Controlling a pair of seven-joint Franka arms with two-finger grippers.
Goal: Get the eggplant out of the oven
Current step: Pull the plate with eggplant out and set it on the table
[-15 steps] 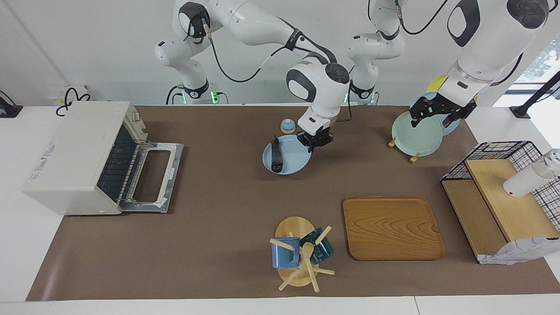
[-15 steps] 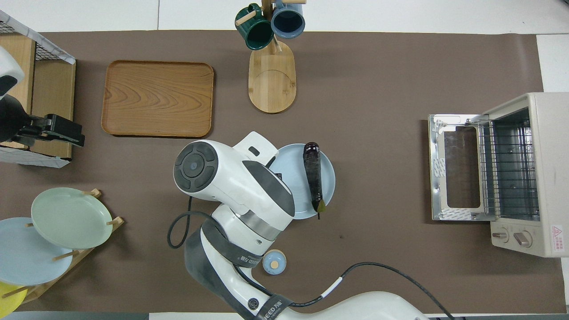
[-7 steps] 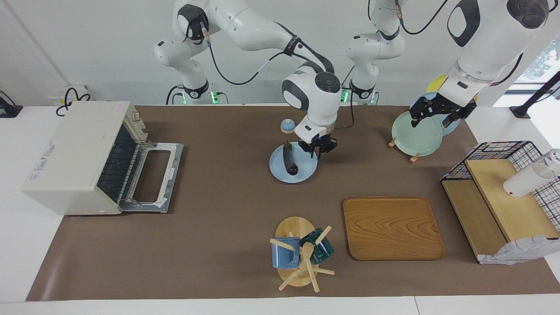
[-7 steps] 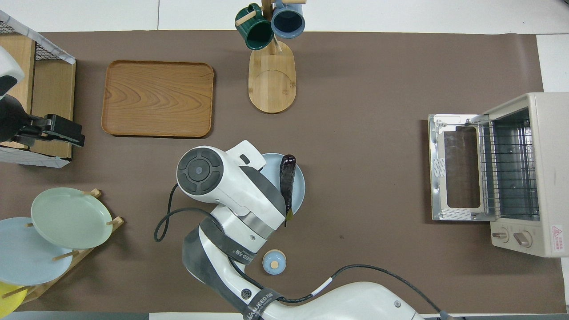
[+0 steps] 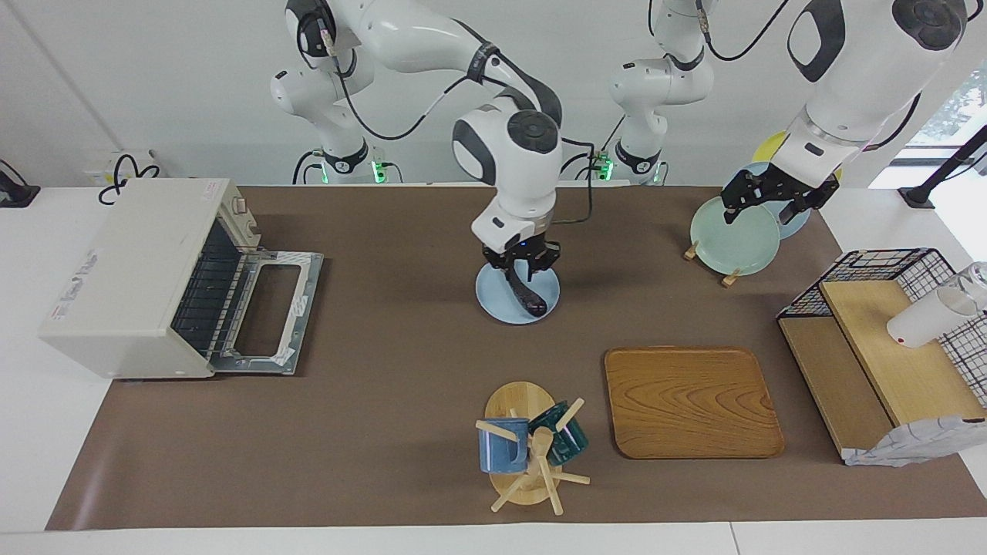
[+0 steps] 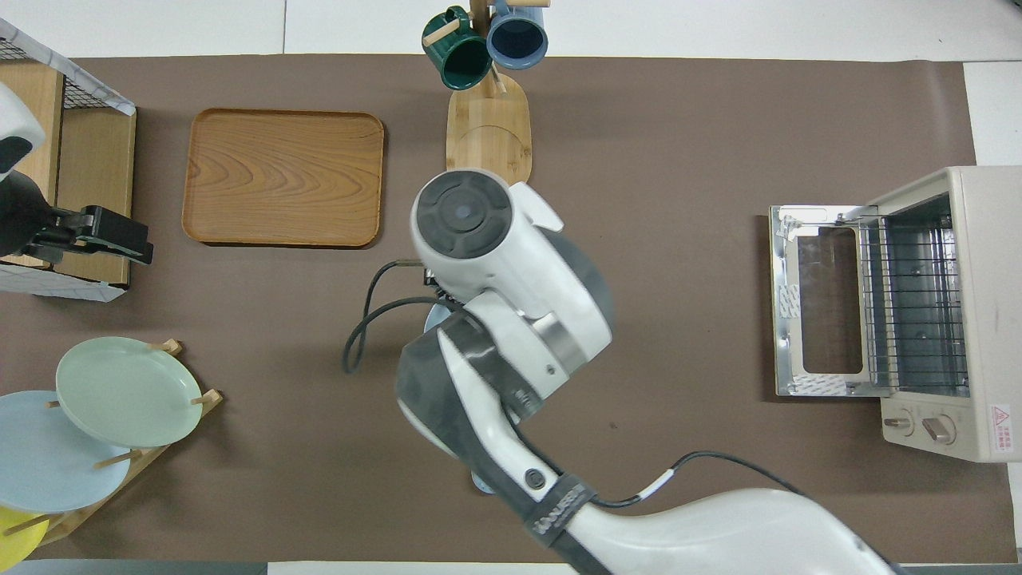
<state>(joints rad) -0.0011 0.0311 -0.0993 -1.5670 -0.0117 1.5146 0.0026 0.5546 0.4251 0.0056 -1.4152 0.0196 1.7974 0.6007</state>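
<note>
Right gripper [image 5: 522, 269] now sits over the nearer-to-the-robots end of the eggplant [image 5: 526, 297], which lies on the light blue plate [image 5: 493, 294] mid-surface, well apart from the oven [image 5: 135, 274]. A second ago this gripper was beside the plate, at its edge toward the left arm's end; the plate has since slid that way and the eggplant has turned on it. I can see the fingers over the eggplant's stem end, spread a little, but I can't say whether they are pinching it.

In the overhead view the right arm's wrist covers plate and eggplant almost entirely; only a sliver of the plate shows.

Oven door [image 5: 266, 312] is dropped open, wire rack [image 6: 914, 307] bare. My read: the eggplant is already out of the oven.

Left gripper [image 5: 771, 202] waits high over the left side of the table; can't tell its fingers.
</note>
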